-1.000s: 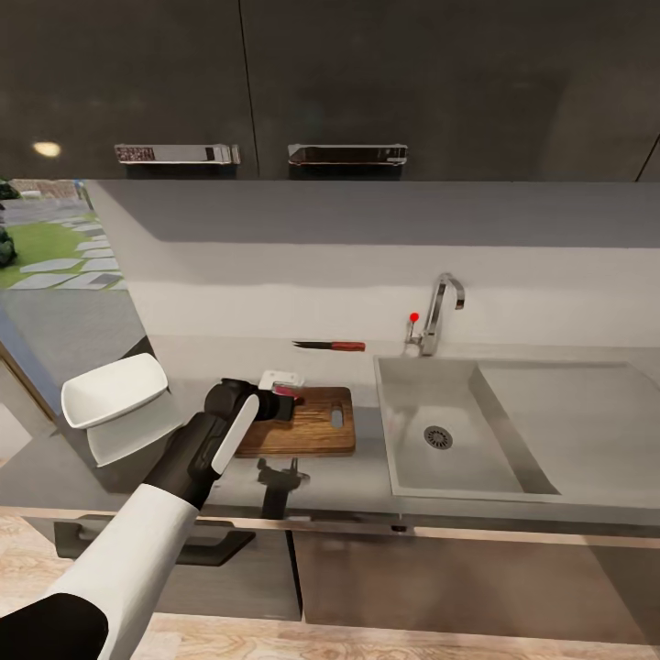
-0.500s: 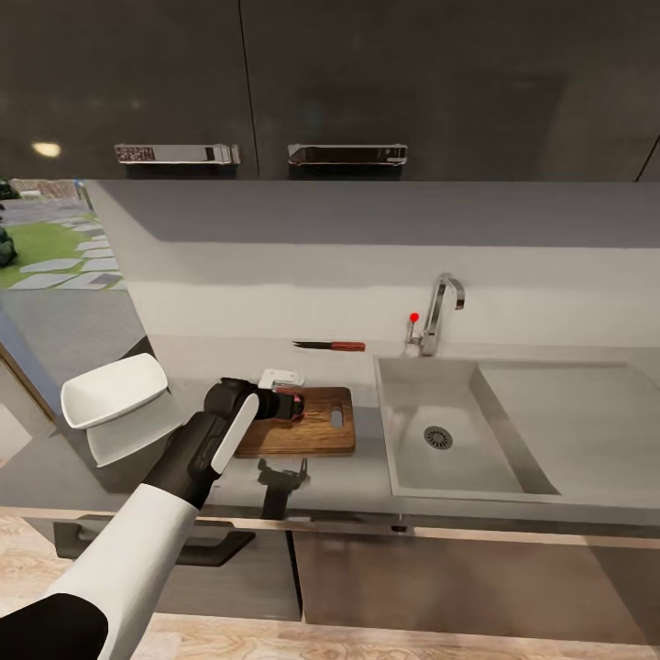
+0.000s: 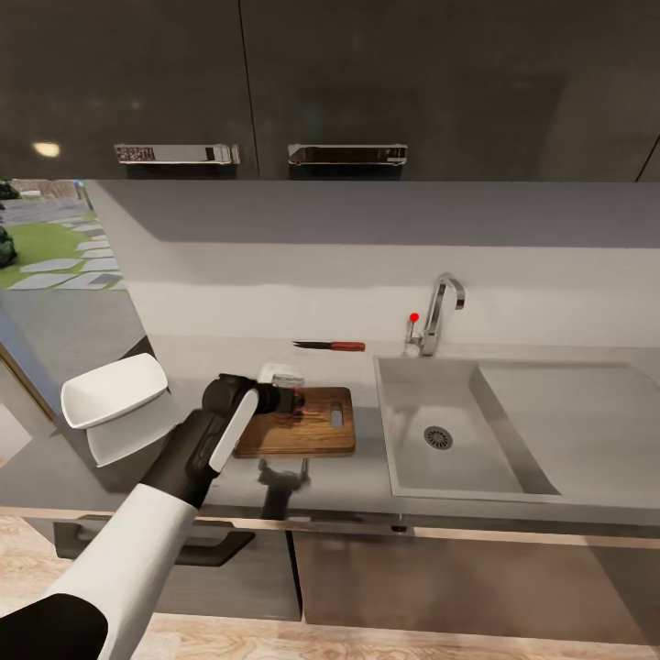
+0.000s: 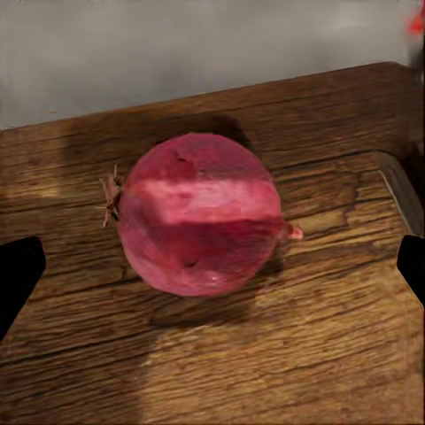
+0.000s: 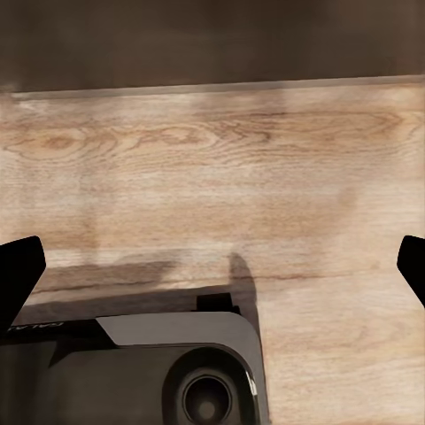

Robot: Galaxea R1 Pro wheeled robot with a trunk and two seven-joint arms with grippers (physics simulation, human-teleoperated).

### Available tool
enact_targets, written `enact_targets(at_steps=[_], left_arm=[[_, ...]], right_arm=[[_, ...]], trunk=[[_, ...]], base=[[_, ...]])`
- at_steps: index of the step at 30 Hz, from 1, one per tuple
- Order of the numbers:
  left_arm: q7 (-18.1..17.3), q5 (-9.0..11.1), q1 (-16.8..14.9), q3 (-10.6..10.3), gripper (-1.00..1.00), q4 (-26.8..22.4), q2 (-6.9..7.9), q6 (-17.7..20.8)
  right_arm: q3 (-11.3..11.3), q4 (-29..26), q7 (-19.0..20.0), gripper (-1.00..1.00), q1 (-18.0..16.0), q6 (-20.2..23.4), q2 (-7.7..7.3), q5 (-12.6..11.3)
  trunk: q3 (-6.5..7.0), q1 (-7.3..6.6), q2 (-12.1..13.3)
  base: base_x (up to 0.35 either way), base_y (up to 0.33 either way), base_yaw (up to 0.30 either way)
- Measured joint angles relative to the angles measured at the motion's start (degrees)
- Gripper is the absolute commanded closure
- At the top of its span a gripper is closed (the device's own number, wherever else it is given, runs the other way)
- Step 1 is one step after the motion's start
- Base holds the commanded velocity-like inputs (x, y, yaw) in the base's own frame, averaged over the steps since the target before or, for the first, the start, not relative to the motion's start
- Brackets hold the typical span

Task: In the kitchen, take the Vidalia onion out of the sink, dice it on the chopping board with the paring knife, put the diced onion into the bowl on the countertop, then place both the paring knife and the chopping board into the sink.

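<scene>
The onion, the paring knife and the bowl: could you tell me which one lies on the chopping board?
The red-skinned onion does; it rests on the chopping board. The paring knife lies on the countertop behind it, and the white bowl sits off to the left.

The left arm (image 3: 137, 541) has a white forearm shell, black wrist housing (white side panel), and black fingertips (image 4: 18, 274).

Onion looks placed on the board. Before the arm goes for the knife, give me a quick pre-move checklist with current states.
1. Onion rests on the chopping board: ok.
2. Left end effector open, fingertips apart from the onion: ok.
3. Paring knife lies free on the countertop behind the board: ok.
4. Sink basin holds nothing: ok.
5. Bowl sits left of the board: ok.
6. Right end effector open, over wooden floor: ok.
</scene>
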Motion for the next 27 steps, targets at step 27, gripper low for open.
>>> enact_targets(at_steps=[27], left_arm=[[0.1,-0.2,0.0,0.2,-1.00,-21.9,0.33,0.2]], right_arm=[[0.0,0.0,0.0,-1.00,0.0,0.0,-0.01,0.0]], trunk=[[0.00,0.00,0.0]], base=[[-0.001,0.000,0.000]])
